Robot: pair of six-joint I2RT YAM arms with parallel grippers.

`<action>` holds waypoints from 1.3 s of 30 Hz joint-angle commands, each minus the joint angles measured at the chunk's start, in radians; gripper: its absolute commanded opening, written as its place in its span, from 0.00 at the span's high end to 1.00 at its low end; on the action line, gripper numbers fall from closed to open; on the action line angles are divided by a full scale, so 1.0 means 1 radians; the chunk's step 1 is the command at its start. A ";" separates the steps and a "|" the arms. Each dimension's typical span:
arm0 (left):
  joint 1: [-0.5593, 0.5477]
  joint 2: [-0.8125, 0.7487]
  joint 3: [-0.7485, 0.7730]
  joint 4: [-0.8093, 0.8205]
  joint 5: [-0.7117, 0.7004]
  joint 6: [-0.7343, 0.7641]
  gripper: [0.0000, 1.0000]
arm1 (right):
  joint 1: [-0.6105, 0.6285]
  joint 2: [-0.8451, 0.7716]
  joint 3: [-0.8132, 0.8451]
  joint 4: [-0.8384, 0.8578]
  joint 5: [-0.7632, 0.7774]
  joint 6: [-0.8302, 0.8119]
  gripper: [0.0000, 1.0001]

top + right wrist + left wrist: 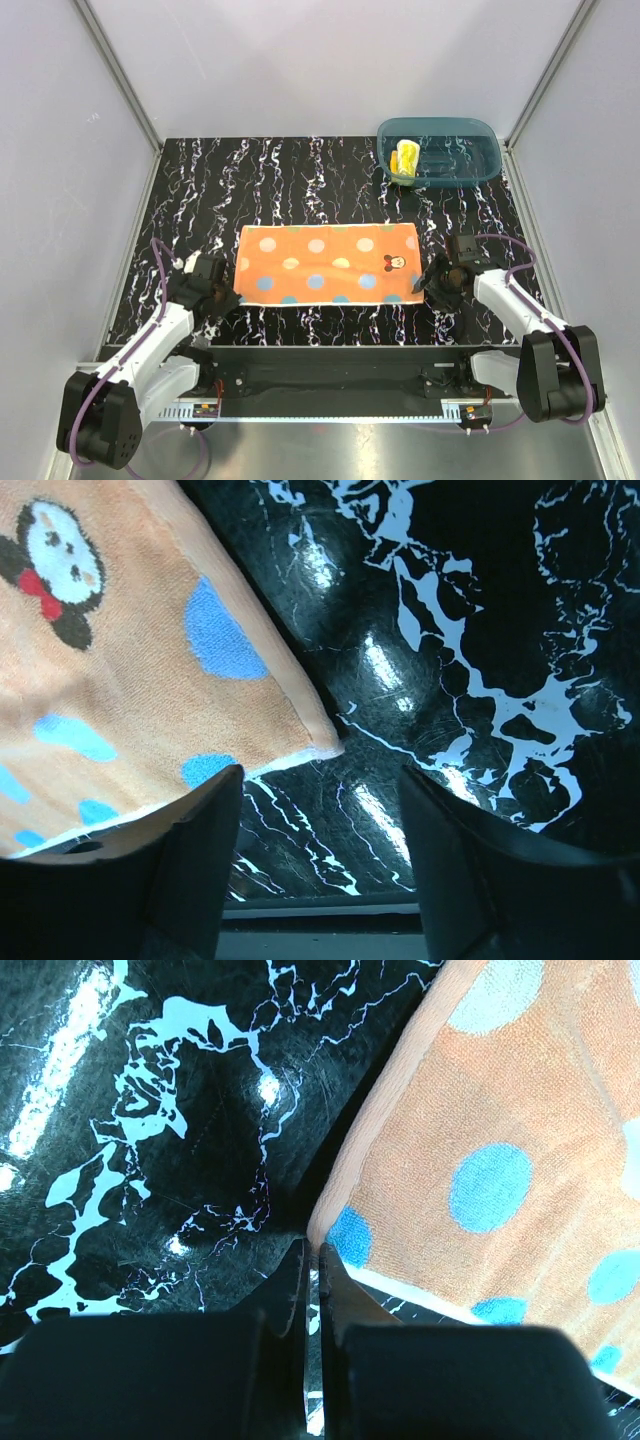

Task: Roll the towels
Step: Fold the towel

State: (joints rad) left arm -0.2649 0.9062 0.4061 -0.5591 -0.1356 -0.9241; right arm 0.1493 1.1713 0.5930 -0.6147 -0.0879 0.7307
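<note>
The orange polka-dot towel (328, 262) lies spread flat on the black marbled table, with a small mouse figure near its right end. My left gripper (222, 296) is at its near left corner; in the left wrist view the gripper (318, 1252) has its jaws pinched together on the tip of that corner (330, 1228), which is lifted a little. My right gripper (428, 284) is open and empty at the near right corner; in the right wrist view the gripper (320, 785) straddles bare table just below that corner (318, 742). The yellow towel (407, 157) lies rolled in the teal tub.
The teal translucent tub (478, 134) stands at the table's back right corner. Grey walls enclose the table on the left, back and right. The table's near edge runs just below both grippers.
</note>
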 commanded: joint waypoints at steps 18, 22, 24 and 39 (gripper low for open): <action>-0.004 -0.007 0.056 0.004 -0.010 0.028 1.00 | -0.004 0.093 -0.039 0.145 -0.041 0.042 0.77; -0.004 -0.012 0.065 -0.008 -0.013 0.030 1.00 | -0.004 0.082 -0.050 0.168 -0.067 0.030 0.98; -0.004 -0.015 0.074 -0.019 -0.013 0.030 1.00 | -0.002 0.065 -0.055 0.168 -0.076 0.030 1.00; -0.004 -0.196 0.157 -0.220 -0.006 -0.001 1.00 | -0.004 -0.217 0.076 -0.101 -0.061 0.047 1.00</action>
State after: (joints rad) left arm -0.2661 0.7547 0.5251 -0.7238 -0.1356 -0.9108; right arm 0.1486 0.9928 0.6220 -0.6243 -0.1516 0.7681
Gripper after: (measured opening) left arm 0.024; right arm 0.012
